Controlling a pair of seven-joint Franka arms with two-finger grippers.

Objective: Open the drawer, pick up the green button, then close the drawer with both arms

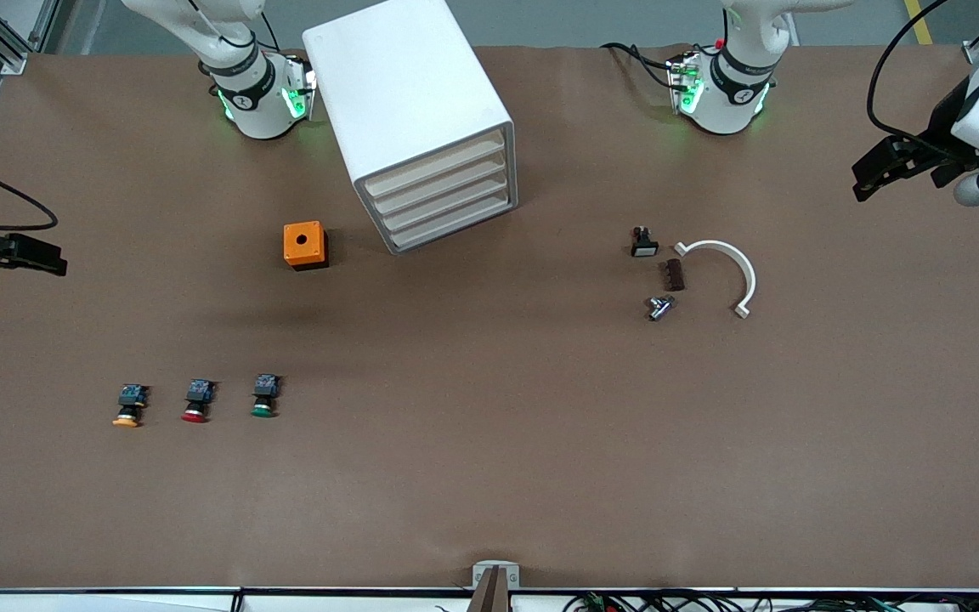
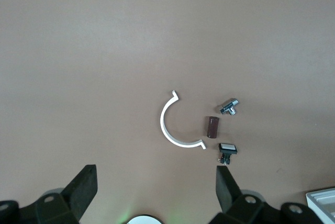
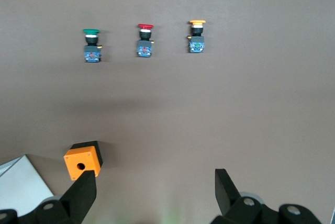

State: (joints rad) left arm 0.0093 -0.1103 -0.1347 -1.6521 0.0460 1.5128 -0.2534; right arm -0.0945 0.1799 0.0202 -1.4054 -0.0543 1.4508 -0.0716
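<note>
A white cabinet (image 1: 421,119) stands between the two arm bases. Its four alike drawer fronts (image 1: 447,200) are all shut, and I cannot tell which is the task's drawer. The green-capped button (image 1: 263,397) (image 3: 91,43) lies on the table, nearer to the front camera than the cabinet, toward the right arm's end. My right gripper (image 1: 31,253) (image 3: 155,177) hangs open and holds nothing, over the right arm's end of the table. My left gripper (image 1: 872,174) (image 2: 156,174) hangs open and holds nothing, over the left arm's end.
A red-capped button (image 1: 196,401) and an orange-capped button (image 1: 129,405) lie in a row beside the green one. An orange box (image 1: 305,245) sits beside the cabinet. Toward the left arm's end lie a white half ring (image 1: 732,272), a brown block (image 1: 674,274), a metal fitting (image 1: 659,307) and a white-capped switch (image 1: 644,242).
</note>
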